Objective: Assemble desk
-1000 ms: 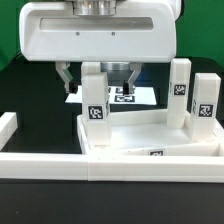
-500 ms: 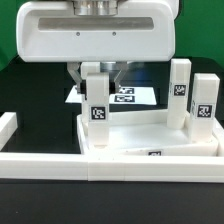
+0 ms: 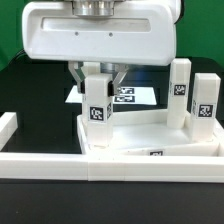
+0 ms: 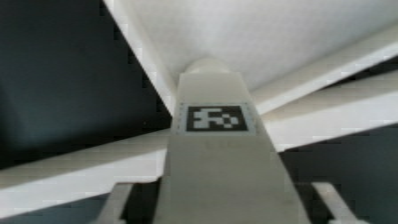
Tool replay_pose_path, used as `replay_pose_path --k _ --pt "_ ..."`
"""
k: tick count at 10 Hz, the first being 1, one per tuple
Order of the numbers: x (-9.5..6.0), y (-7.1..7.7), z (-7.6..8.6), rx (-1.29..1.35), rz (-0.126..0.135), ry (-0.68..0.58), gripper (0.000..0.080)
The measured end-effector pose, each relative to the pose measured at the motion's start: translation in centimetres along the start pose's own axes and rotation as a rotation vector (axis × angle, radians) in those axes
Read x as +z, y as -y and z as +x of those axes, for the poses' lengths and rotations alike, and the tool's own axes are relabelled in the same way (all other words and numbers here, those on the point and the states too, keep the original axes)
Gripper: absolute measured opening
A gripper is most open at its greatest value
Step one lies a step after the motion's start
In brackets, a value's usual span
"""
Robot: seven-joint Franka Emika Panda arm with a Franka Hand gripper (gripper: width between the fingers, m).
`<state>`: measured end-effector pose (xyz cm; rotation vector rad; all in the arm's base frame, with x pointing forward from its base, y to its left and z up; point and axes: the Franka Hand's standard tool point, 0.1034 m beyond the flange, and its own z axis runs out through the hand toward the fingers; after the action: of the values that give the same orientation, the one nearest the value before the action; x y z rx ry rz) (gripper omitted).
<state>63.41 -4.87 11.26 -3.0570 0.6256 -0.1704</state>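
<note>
The white desk top (image 3: pixel 150 137) lies on the black table with its raised rim up. Four white legs stand upright in its corner sockets: two at the exterior view's left (image 3: pixel 95 108), one behind the other, and two at its right (image 3: pixel 180 92) (image 3: pixel 205 101). My gripper (image 3: pixel 96 78) hangs over the front left leg, its fingers (image 3: pixel 76 74) pressed against both sides of the leg's top, shut on it. In the wrist view the same leg (image 4: pixel 217 118) runs down the middle with its tag showing, and my gripper (image 4: pixel 224 205) straddles it.
Low white border wall pieces run along the front (image 3: pixel 60 165) and at the exterior view's left (image 3: pixel 8 128). The marker board (image 3: pixel 137 97) lies flat on the table behind the desk top.
The fingers stood wide apart a second ago and have closed in onto the top of the front left leg. The leg has turned a little in its socket; the desk top has not moved.
</note>
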Motion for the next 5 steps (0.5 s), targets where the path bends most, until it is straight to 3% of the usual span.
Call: replay_pose_path --k 2,4,5 --pt "0.02 -0.14 -0.17 0.281 -0.002 -0.012 0.0288" --pt "0.07 -0.64 -0.13 0.519 0.025 -0.002 0.0288" --pt "0.06 -0.66 -0.15 0.624 0.020 0.006 0.0288"
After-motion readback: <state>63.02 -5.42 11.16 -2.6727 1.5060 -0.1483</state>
